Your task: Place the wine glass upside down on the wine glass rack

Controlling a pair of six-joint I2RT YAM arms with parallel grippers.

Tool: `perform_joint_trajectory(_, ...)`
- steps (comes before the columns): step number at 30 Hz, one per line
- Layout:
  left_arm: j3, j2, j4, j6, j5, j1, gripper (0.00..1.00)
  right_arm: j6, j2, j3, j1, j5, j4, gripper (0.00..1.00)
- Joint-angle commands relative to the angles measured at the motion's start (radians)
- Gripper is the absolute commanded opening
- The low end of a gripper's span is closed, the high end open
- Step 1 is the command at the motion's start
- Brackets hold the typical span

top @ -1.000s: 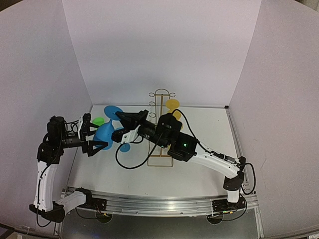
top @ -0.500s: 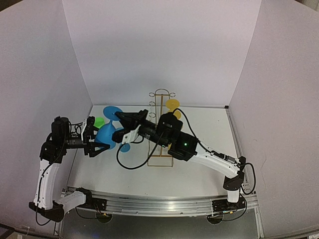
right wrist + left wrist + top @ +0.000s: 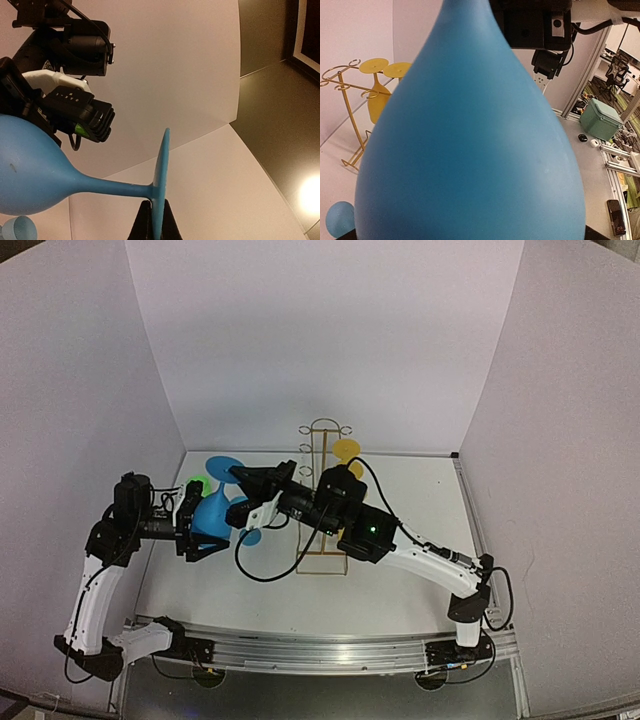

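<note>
The blue wine glass (image 3: 212,512) is held upside down in the air between my grippers, left of the gold wire wine glass rack (image 3: 322,490). My left gripper (image 3: 208,528) is closed round its bowl, which fills the left wrist view (image 3: 470,150) and hides the fingers. My right gripper (image 3: 237,476) is shut on the rim of the glass's round foot (image 3: 161,165), pinched between my fingertips (image 3: 146,222). The stem runs down from the foot to the bowl (image 3: 30,170). The rack also shows in the left wrist view (image 3: 345,100).
A yellow wine glass (image 3: 347,450) hangs upside down on the rack, with a second beside it in the left wrist view (image 3: 377,95). A small blue round object (image 3: 250,536) lies on the table below the glass. A green object (image 3: 197,484) sits behind the left gripper. White walls stand on three sides.
My left arm has shifted a little right and down with the bowl. My right gripper stays on the foot of the glass.
</note>
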Motion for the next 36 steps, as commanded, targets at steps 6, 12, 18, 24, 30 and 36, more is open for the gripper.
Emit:
perform_joint_trajectory(6, -0.007, -0.015, 0.139, -0.052, -0.010, -0.011, 0.57, 0.022, -0.018, -0.013, 0.007, -0.004, 0.010, 0.00)
perform_joint_trajectory(12, -0.104, -0.075, 0.325, -0.169, -0.076, -0.011, 0.53, 0.036, -0.021, -0.023, 0.007, 0.024, 0.016, 0.16)
perform_joint_trajectory(18, -0.171, -0.079, 0.456, -0.247, -0.118, -0.011, 0.51, 0.059, -0.021, -0.033, 0.007, 0.081, 0.049, 0.65)
perform_joint_trajectory(24, -0.246, -0.060, 0.596, -0.278, -0.192, -0.011, 0.51, 0.174, -0.096, -0.106, 0.007, 0.159, 0.067, 0.86)
perform_joint_trajectory(30, -0.334, 0.031, 0.868, -0.263, -0.288, -0.012, 0.50, 0.344, -0.275, -0.309, 0.006, 0.379, 0.060, 0.92)
perform_joint_trajectory(36, -0.320, 0.211, 1.068, -0.171, -0.335, -0.016, 0.50, 0.518, -0.466, -0.535, -0.065, 0.687, 0.015, 0.93)
